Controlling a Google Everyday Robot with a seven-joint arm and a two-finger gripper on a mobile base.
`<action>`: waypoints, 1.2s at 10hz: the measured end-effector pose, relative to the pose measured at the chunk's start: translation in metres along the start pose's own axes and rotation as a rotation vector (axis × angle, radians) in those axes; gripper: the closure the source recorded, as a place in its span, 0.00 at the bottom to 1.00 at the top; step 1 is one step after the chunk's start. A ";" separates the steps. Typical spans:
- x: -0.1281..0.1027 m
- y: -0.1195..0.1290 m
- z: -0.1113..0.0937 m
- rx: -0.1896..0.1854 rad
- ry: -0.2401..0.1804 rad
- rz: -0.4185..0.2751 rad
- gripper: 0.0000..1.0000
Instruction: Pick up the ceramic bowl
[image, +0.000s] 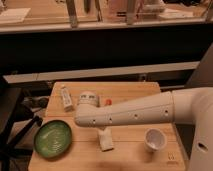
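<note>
One ceramic bowl (52, 138) sits at the front left corner of your desk (130, 160). It is green, round and shallow, with a darker rim. It lies flat, and nothing touches it.

Just to the right of the bowl lies a small white block (105, 140). Farther right stands a little white cup (155, 139), well apart from the bowl. Behind the bowl, near the back left of the desk, lies a small white bottle (66, 97). A tiny orange thing (108, 102) peeks out behind your arm.

Your big white arm (140, 112) comes in from the right and reaches across the middle of the desk. Your claw is at its left end, up and to the right of the bowl and clear of it. The claw is spread wide and holds nothing.
</note>
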 end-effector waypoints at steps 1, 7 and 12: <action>-0.002 -0.001 0.004 0.002 -0.006 -0.025 0.20; -0.020 -0.020 0.015 0.013 -0.037 -0.137 0.20; -0.031 -0.033 0.021 0.022 -0.061 -0.227 0.20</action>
